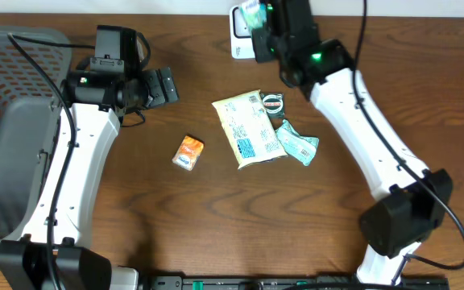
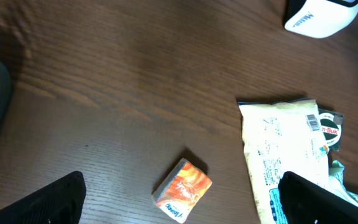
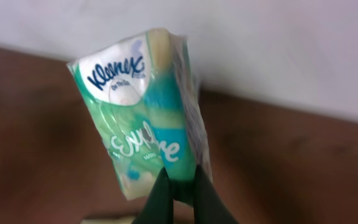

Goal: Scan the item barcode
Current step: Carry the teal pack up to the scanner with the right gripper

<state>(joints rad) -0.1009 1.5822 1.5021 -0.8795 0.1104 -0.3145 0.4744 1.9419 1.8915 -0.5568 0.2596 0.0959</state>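
The right gripper is pinched shut on the near end of the soft green and white plastic tissue pack, which sticks out ahead of it, right over the white plastic scanner box — probably so the scanner can read the barcode. The left gripper is spread wide and holds nothing — a small orange cardboard box lies below it

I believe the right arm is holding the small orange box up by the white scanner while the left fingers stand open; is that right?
Not quite: the right fingers grip the green Kleenex pack, as the right wrist view shows; the orange box lies on the table. The white scanner and open left fingers are right.
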